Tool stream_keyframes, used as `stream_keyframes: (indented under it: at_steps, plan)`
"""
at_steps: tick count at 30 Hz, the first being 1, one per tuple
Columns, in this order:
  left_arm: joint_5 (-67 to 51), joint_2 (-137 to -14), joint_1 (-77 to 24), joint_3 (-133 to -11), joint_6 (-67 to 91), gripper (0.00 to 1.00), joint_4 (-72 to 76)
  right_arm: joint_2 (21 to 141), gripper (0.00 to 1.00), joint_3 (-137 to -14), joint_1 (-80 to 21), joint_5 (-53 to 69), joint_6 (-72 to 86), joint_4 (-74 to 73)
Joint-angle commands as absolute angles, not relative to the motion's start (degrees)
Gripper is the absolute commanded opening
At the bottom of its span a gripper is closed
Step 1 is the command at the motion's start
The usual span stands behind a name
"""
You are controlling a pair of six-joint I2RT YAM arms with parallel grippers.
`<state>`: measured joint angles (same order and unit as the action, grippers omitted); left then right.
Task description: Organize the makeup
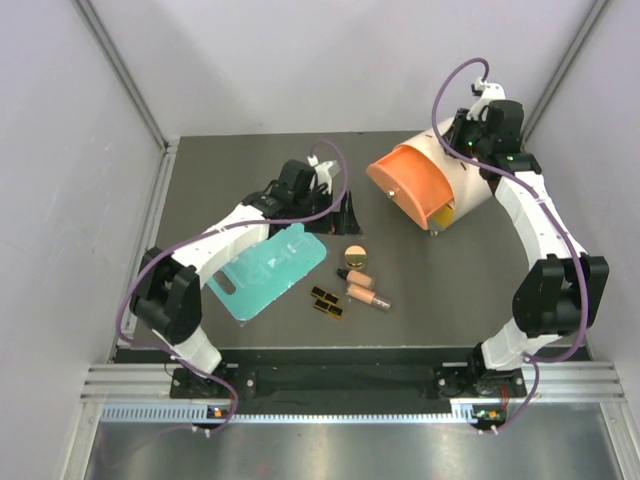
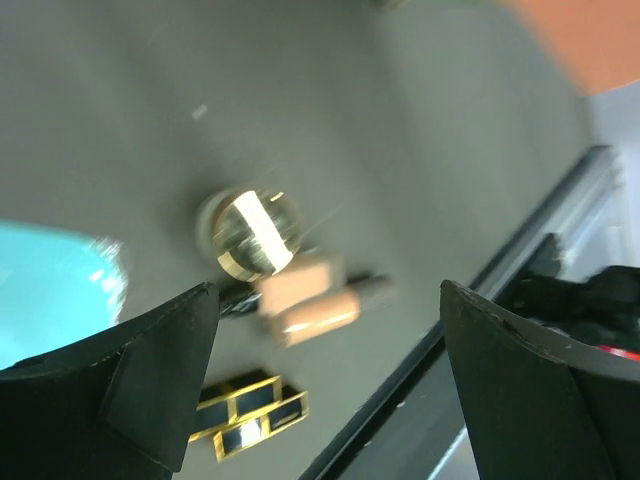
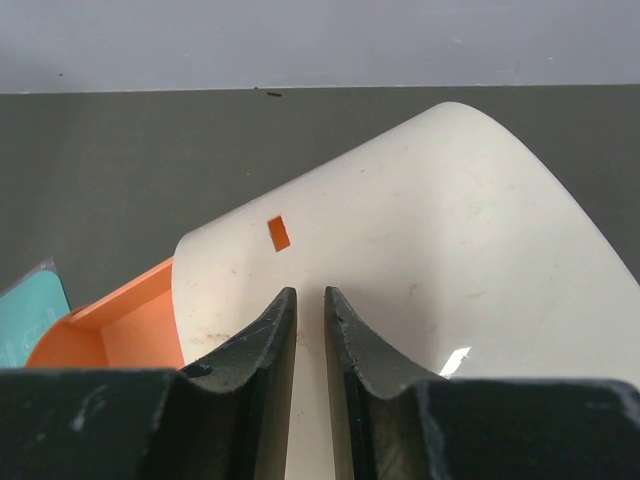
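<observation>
Right of the teal tray (image 1: 268,270), 2 tubes (image 1: 362,294) look light and slick, best pinched mid-body; left gripper (image 2: 328,292) spread, right gripper (image 3: 310,295) nearly closed

No text, label, brand, number or sign can be read in any of the views. The round compact (image 2: 250,233) and the tubes (image 2: 305,300) are blurred in the left wrist view. Only a corner of the teal tray (image 3: 30,312) shows in the right wrist view, with nothing legible on it.
</observation>
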<state>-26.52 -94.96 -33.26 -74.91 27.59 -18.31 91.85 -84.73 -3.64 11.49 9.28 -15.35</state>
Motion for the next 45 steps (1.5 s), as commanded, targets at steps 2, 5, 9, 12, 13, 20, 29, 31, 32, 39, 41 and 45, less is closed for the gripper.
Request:
stream_keyframes:
  at_steps: [2,5,9,12,13,20,29,31,32,39,41,45]
  plan:
    - [-17.6,-90.5,-34.2,-72.8,20.7,0.96,-28.6,94.3,0.19,-80.0,-4.2,12.0,8.5,-29.0]
    - [-14.3,-90.4,-36.9,-72.6,18.3,0.96,-31.5,94.4,0.19,-79.8,-4.2,12.2,8.5,-28.9]
    - [-9.9,-91.2,-42.0,-73.2,14.2,0.96,-34.9,94.4,0.2,-79.5,-4.2,12.3,8.5,-28.9]
    - [-7.5,-92.0,-46.0,-73.9,10.8,0.96,-36.4,94.3,0.2,-79.3,-4.2,12.4,8.5,-28.9]
    - [-6.9,-92.2,-48.0,-74.1,9.2,0.96,-36.9,94.0,0.2,-79.1,-4.2,12.3,8.5,-28.8]
    - [-7.2,-95.8,-53.1,-77.0,3.4,0.95,-39.9,93.3,0.2,-77.5,-4.2,12.3,9.0,-28.6]
    - [-12.6,-104.7,-54.7,-83.8,0.4,0.94,-42.4,92.5,0.2,-76.9,-4.1,12.1,9.1,-28.7]
    - [-14.0,-107.4,-54.8,-86.0,0.4,0.94,-44.3,92.6,0.2,-77.1,-4.2,12.2,9.2,-28.6]
    - [-14.3,-108.0,-54.8,-86.4,-0.5,0.94,-44.4,92.6,0.2,-77.2,-4.2,12.2,9.2,-28.7]
    - [-16.3,-112.3,-55.0,-87.6,-2.3,0.93,-44.6,93.3,0.2,-78.6,-4.1,12.0,8.5,-29.4]
    - [-16.9,-112.8,-55.0,-87.8,-2.6,0.93,-44.6,93.3,0.2,-78.8,-4.1,11.6,8.2,-29.6]
    - [-17.7,-113.7,-55.2,-87.6,-3.1,0.93,-44.7,94.0,0.21,-79.8,-4.1,11.4,7.9,-30.1]
